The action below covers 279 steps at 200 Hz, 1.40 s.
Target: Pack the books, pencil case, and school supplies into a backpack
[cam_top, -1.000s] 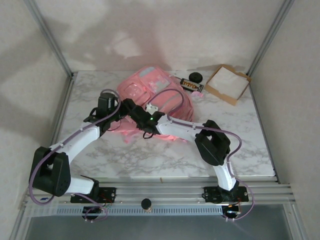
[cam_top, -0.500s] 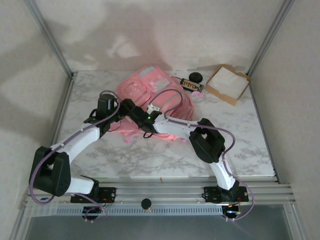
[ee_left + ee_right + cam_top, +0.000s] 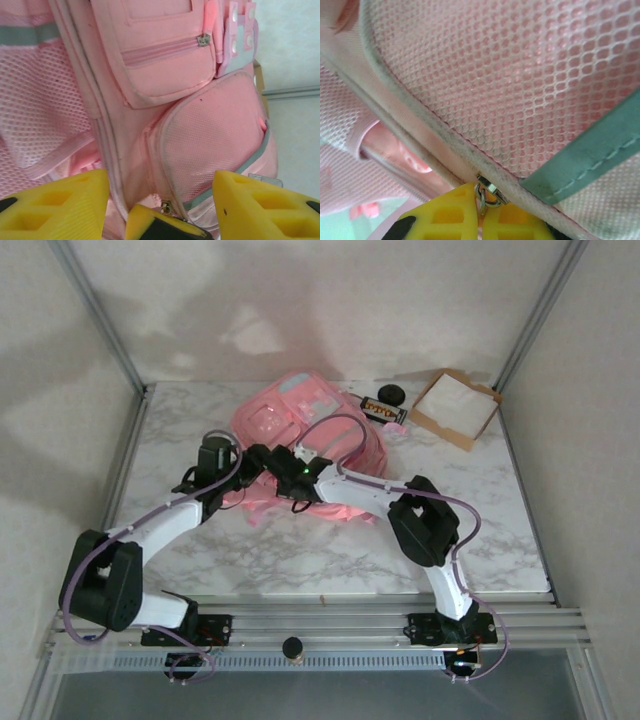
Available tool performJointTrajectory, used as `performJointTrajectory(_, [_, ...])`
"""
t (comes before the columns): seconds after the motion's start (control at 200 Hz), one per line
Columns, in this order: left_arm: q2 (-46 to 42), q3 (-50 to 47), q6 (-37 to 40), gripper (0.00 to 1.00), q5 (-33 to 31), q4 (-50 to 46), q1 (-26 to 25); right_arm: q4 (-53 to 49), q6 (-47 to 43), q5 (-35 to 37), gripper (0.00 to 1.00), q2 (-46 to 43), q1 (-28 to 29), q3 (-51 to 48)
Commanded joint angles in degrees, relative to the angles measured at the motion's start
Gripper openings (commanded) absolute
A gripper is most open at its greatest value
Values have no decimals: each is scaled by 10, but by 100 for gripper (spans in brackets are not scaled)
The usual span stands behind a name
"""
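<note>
The backpack [image 3: 300, 420] is coloured pink, with mesh panels and grey-blue trim. The tabletop [image 3: 480, 510] is marbled white and grey. The cardboard tray [image 3: 455, 408] is brown, white inside. The left gripper's [image 3: 160, 202] fingers [image 3: 55, 205] are yellow.

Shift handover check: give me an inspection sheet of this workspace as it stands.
Surface: marble table, nothing spilled.
Job's things: pink backpack lying at the middle rear, pockets up.
Clutter: cardboard tray, black round object and black orange-marked item at the far right.
End effectors: left end effector open over the mesh pocket; right end effector shut on the zip pull.
Cables: purple cables along both arms, one looping over the backpack.
Surroundings: white walls, frame posts.
</note>
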Motion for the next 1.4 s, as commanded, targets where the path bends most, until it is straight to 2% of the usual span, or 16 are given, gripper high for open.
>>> performJointTrajectory(0.0, [31, -2, -49, 57, 27, 64, -18, 25, -51, -59, 0, -47, -17, -9])
performJointTrajectory(0.07, [52, 8, -64, 57, 37, 91, -27, 15, -67, -92, 0, -56, -25, -9])
performJointTrajectory(0.285, [94, 16, -102, 54, 27, 126, -54, -37, -106, -121, 0, -87, -40, -15])
performJointTrajectory(0.486, [130, 26, -136, 47, 38, 171, -66, -2, -141, -147, 0, -107, -43, -48])
performJointTrajectory(0.696, [155, 50, -161, 41, 34, 171, -72, 19, -160, -162, 0, -122, -46, -75])
performJointTrajectory(0.786, [150, 44, -185, 34, 21, 179, -75, 23, -166, -162, 0, -119, -46, -77])
performJointTrajectory(0.856, [148, 47, -188, 36, -4, 162, -81, 33, -174, -171, 0, -120, -47, -80])
performJointTrajectory(0.941, [171, 68, -191, 35, -1, 138, -80, 33, -179, -170, 0, -117, -49, -75])
performJointTrajectory(0.966, [177, 68, -197, 33, 3, 146, -80, 30, -179, -171, 0, -116, -49, -73])
performJointTrajectory(1.036, [193, 62, -224, 20, 11, 186, -82, 24, -179, -175, 0, -109, -51, -66])
performJointTrajectory(1.086, [195, 62, -233, 17, 7, 199, -82, 17, -179, -176, 0, -104, -51, -61])
performJointTrajectory(1.126, [194, 67, -227, 15, -3, 188, -81, 10, -179, -174, 0, -103, -52, -59])
performJointTrajectory(1.211, [191, 75, -211, 0, -33, 144, -76, -4, -174, -166, 0, -107, -53, -59])
performJointTrajectory(1.392, [199, 73, -204, 0, -30, 145, -62, -40, -162, -166, 0, -125, -70, -78])
